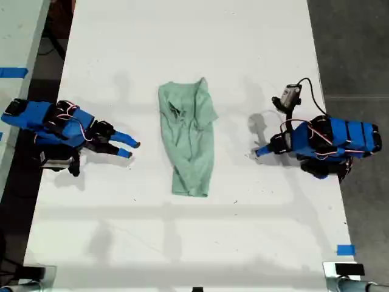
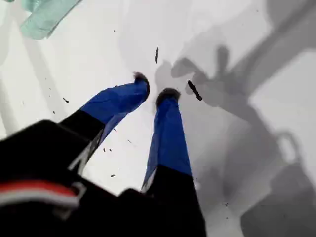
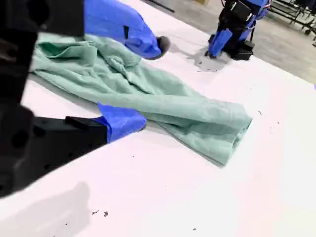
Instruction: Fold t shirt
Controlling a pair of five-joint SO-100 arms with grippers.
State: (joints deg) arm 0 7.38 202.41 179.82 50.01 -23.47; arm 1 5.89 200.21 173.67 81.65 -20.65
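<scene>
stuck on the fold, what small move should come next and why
Probably ease my second gripper forward to the near long edge of the t shirt. Its jaws stand open and empty, short of the cloth in the exterior view, and the shirt lies in a narrow strip.

t shirt (image 1: 188, 140) mid-table (image 1: 182, 243), between both arms

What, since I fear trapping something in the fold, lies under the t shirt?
The t shirt lies on the white table, whose bare surface shows all around it. Its bunched layers cover whatever is beneath, so that cannot be seen.
</scene>
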